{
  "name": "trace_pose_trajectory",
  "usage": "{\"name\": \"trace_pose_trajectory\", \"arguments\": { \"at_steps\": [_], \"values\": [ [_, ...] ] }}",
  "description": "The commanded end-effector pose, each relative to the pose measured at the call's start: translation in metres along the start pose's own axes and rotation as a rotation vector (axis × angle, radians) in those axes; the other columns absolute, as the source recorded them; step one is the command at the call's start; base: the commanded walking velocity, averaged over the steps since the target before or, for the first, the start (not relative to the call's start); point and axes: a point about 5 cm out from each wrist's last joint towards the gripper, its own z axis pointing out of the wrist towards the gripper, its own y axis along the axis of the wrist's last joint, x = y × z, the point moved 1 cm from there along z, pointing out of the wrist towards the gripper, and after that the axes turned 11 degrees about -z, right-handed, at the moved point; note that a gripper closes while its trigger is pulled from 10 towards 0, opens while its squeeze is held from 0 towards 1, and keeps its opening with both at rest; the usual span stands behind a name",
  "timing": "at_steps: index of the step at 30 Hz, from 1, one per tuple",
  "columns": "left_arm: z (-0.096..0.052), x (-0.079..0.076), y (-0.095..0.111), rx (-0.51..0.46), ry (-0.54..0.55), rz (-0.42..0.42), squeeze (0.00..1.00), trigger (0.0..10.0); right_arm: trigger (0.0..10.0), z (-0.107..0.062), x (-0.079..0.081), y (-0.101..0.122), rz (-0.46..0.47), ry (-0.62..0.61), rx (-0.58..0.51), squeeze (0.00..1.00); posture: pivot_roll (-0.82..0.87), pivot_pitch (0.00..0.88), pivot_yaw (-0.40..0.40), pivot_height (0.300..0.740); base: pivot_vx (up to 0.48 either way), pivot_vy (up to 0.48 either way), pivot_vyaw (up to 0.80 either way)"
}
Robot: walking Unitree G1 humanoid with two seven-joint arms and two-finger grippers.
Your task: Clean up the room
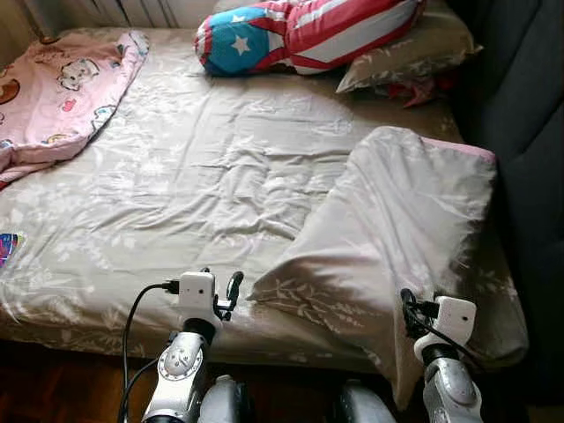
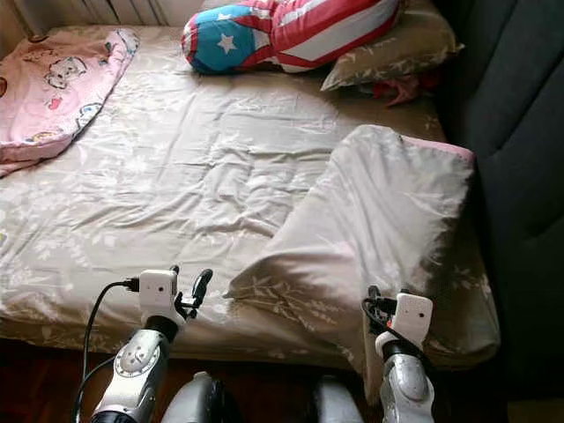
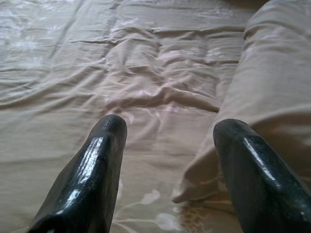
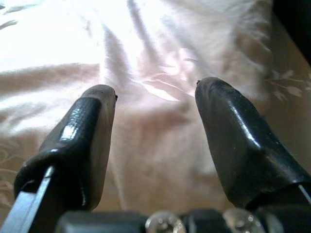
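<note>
**At the foot of the bed, both grippers empty**

I'm looking down over the bed (image 1: 176,203), which is covered by a grey-beige sheet with a pale leaf print, wrinkled across the middle. On my right half lies a folded-over duvet (image 1: 397,229) in the same print, with a pink edge showing at its far corner; its near corner hangs over the front edge of the mattress.

My left gripper (image 3: 167,133) sits low over the front edge of the bed, just beside the duvet's near left corner. Its jaws stand wide apart with nothing between them; through the left wrist view I see rumpled sheet ahead and the duvet's edge by one finger.

My right gripper (image 4: 155,92) is close against the duvet's overhanging part. Its jaws are also spread wide and grip nothing, with pale cloth directly in front of them. I cannot tell whether the fingertips touch the fabric.

At the head of the bed, a stars-and-stripes cushion (image 1: 300,35) leans on a grey pillow (image 1: 414,48). A pink cartoon-print blanket (image 1: 62,88) lies bunched at the far left corner. A dark upholstered panel (image 1: 520,106) runs along the right side.
</note>
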Motion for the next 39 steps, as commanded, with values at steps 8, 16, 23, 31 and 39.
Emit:
{"name": "trace_pose_trajectory", "arguments": {
  "at_steps": [8, 16, 23, 31, 39],
  "values": [
    [-0.002, -0.001, -0.004, 0.014, 0.007, -0.018, 0.00, 10.0, 10.0, -0.004, -0.003, -0.007, -0.001, -0.007, 0.029, 0.00, -0.18, 0.208, 0.040, 0.658, 0.240, 0.000, -0.59],
    [-0.003, 0.000, -0.004, 0.015, 0.012, -0.015, 0.00, 10.0, 10.0, -0.003, 0.000, -0.006, 0.001, 0.028, 0.030, 1.00, -0.18, 0.211, 0.037, 0.658, 0.000, 0.000, 0.00],
    [-0.003, 0.000, -0.004, 0.016, 0.013, -0.014, 0.00, 10.0, 10.0, 0.001, 0.006, -0.001, 0.038, 0.124, 0.014, 1.00, -0.18, 0.215, 0.036, 0.658, 0.000, 0.000, 0.00],
    [-0.004, 0.001, -0.004, 0.016, 0.016, -0.012, 0.00, 10.0, 10.0, 0.012, 0.000, 0.001, 0.041, 0.123, 0.081, 1.00, -0.17, 0.218, 0.038, 0.658, 0.000, 0.000, 0.00],
    [-0.003, 0.000, -0.001, 0.006, 0.006, -0.006, 0.00, 10.0, 10.0, 0.021, 0.003, -0.001, 0.126, 0.163, 0.171, 0.00, -0.15, 0.233, 0.044, 0.658, 0.000, 0.000, 0.00]
  ]
}}
